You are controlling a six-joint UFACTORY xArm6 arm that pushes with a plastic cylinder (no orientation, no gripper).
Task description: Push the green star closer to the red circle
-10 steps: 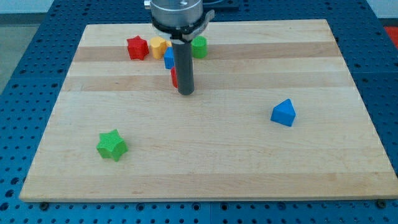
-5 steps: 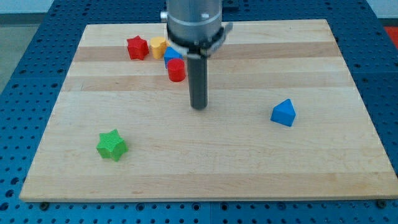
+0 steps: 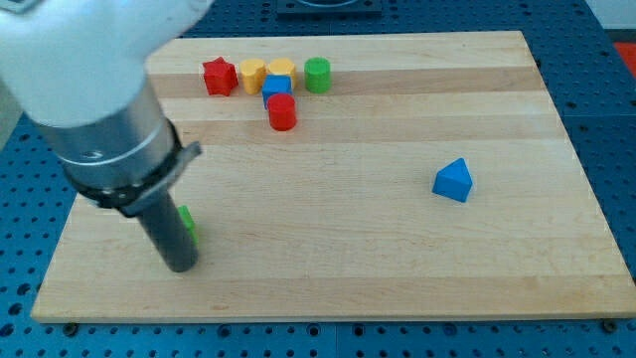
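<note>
On the desk we counted two red, two yellow, two blue and two green blocks. The green star, lower left, lay mostly hidden behind our rod, my tip touching it; the red circle stood well apart. We carried no hand.

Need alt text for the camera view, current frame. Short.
My tip sits at the view's lower left of the wooden board, its rod covering most of the green star. The red circle stands near the top, below a row of red, yellow, blue and green blocks; a blue triangle lies right.
</note>
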